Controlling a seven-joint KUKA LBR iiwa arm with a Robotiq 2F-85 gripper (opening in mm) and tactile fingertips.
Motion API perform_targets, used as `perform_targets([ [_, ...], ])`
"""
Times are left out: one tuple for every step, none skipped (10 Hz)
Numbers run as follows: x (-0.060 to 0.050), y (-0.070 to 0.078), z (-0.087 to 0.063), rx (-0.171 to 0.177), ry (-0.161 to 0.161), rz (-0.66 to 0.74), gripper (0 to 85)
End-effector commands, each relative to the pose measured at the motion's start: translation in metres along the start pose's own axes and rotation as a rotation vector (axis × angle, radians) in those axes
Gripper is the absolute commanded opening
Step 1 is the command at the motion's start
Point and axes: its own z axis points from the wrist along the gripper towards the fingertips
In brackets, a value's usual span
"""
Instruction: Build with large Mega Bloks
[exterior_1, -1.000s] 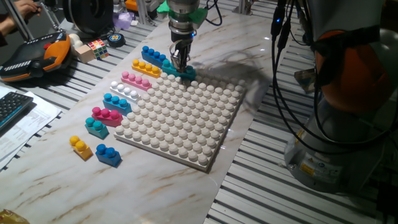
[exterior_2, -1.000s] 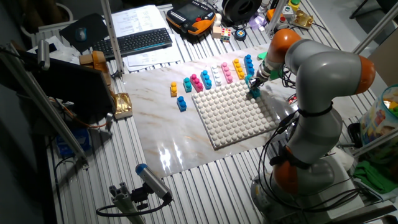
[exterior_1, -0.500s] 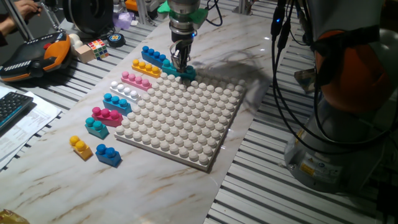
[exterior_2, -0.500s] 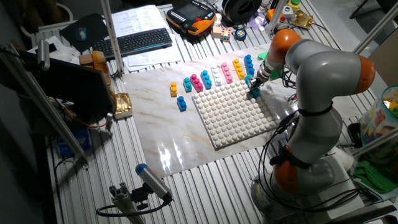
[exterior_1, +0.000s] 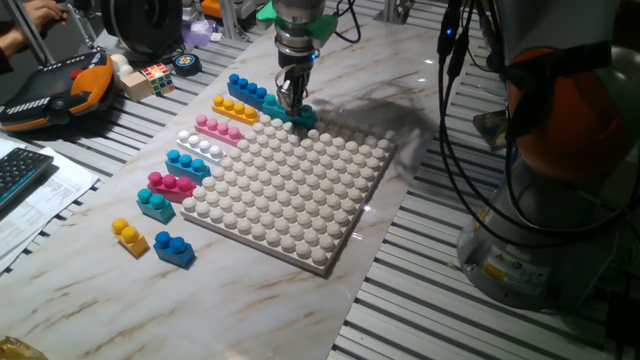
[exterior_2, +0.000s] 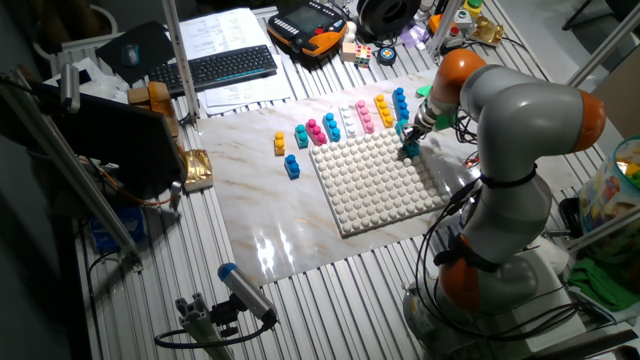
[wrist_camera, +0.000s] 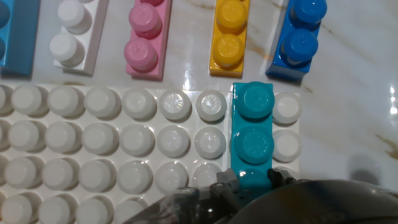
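A teal Mega Blok (exterior_1: 293, 117) sits on the far corner of the white studded baseplate (exterior_1: 290, 200). My gripper (exterior_1: 291, 100) stands upright over it, shut on its middle. In the hand view the teal block (wrist_camera: 252, 134) lies along the second column from the plate's right edge, with my gripper (wrist_camera: 249, 183) around its middle. Loose blocks lie in a row left of the plate: blue (exterior_1: 245, 88), yellow (exterior_1: 234, 108), pink (exterior_1: 218, 129), white (exterior_1: 200, 147), light blue (exterior_1: 188, 164), magenta (exterior_1: 171, 186) and teal (exterior_1: 154, 204). The other fixed view shows the gripper (exterior_2: 408, 140) at the plate's far corner.
A small yellow block (exterior_1: 129, 237) and a small blue block (exterior_1: 174, 249) lie near the table's front left. A puzzle cube (exterior_1: 155, 77), an orange-and-black pendant (exterior_1: 50, 90) and a keyboard (exterior_1: 15, 170) sit at the left. The robot base (exterior_1: 540, 200) stands at the right.
The baseplate has slid a little to the left with the teal block held on its far corner. The gripper has barely moved.
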Motion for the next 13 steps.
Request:
perform_targets([
  [0.0,0.0,0.0,0.0,0.0,0.0,1.0],
  [0.0,0.001,0.0,0.0,0.0,0.002,1.0],
  [0.0,0.001,-0.001,0.0,0.004,-0.009,1.0],
  [0.0,0.001,-0.002,0.0,0.004,-0.009,5.3],
  [-0.001,0.002,-0.003,0.005,-0.004,-0.004,15.3],
  [-0.001,0.003,-0.005,0.01,-0.011,0.005,27.0],
  [-0.002,0.004,-0.007,0.014,-0.02,0.015,39.3],
  [-0.002,0.004,-0.007,0.015,-0.028,0.021,48.3],
  [-0.002,0.004,-0.007,0.015,-0.029,0.021,47.0],
  [-0.002,0.004,-0.007,0.017,-0.031,0.021,48.0],
  [-0.003,0.004,-0.009,0.019,-0.034,0.024,49.7],
  [-0.003,0.004,-0.013,0.028,-0.037,0.03,50.3],
  [-0.003,0.005,-0.022,0.041,-0.036,0.034,50.3],
])
